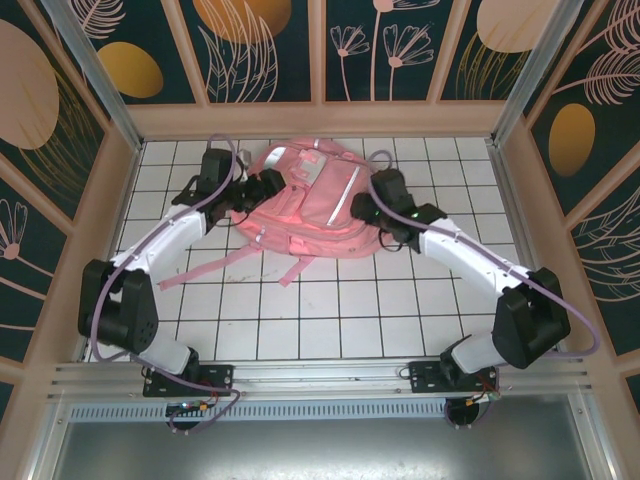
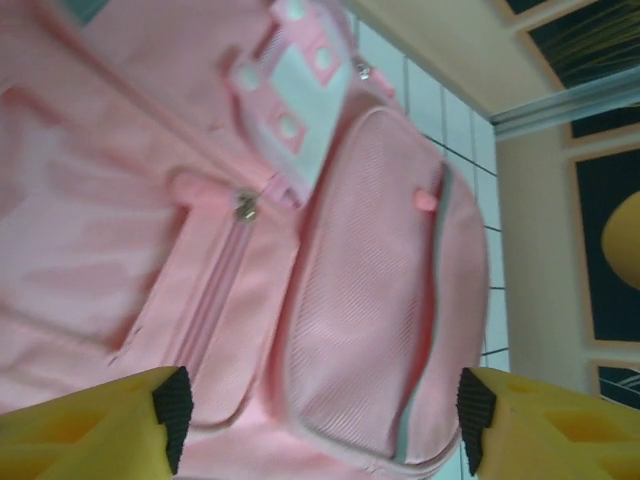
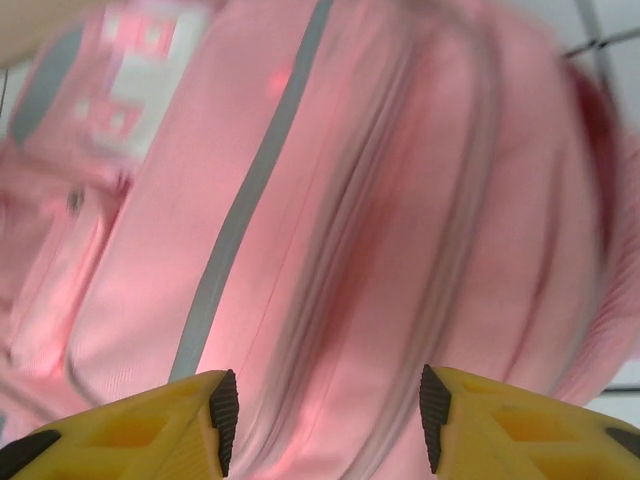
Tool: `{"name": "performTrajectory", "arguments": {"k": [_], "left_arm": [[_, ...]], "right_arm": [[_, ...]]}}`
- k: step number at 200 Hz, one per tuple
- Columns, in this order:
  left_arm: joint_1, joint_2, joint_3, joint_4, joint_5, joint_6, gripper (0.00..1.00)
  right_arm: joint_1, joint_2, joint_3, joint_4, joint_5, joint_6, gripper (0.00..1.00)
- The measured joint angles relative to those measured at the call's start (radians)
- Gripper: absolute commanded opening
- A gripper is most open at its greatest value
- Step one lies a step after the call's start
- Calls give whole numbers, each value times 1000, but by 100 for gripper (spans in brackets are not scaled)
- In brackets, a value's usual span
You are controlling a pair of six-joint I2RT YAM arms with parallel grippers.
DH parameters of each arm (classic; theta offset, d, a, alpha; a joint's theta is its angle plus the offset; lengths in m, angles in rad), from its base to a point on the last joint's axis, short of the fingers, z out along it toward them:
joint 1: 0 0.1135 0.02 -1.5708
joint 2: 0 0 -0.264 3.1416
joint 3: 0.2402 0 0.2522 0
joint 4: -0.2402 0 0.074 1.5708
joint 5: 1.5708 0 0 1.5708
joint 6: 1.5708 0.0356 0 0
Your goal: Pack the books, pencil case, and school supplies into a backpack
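The pink backpack (image 1: 305,205) lies between your two tools on the white tiled table (image 1: 330,320). Your left gripper (image 1: 262,186) is close against one flank and your right gripper (image 1: 365,207) against the other. Whether either one touches the fabric, you cannot tell from above. The bag's long straps (image 1: 215,262) trail over the tiles beneath your left arm, back towards the bases. Straight ahead of your left fingers (image 2: 172,405) bulges a rounded front pocket (image 2: 385,290), with a metal zip pull (image 2: 244,207) and a pale studded panel (image 2: 300,95) further on. Those jaws stand wide apart, pinching nothing. Your right fingers (image 3: 222,410) are parted as well and hold nothing, with the bag's side and a grey trim stripe (image 3: 250,190) directly in front of them. The zips you can see look closed, so whatever the bag holds is hidden.
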Motion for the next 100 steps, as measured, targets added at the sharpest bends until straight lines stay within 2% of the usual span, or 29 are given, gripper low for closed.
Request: {"name": "performTrajectory", "arguments": {"k": [20, 40, 71, 100], "left_arm": [[-1, -50, -90, -5, -45, -31, 67], [-1, -98, -193, -9, -79, -74, 67], [-1, -171, -346, -10, -103, -144, 66], [-29, -183, -412, 11, -102, -193, 64]], "right_arm": [[79, 5, -49, 14, -35, 7, 51], [115, 19, -105, 57, -84, 7, 51], [99, 63, -145, 92, -98, -6, 50], [12, 106, -145, 121, -138, -48, 50]]}}
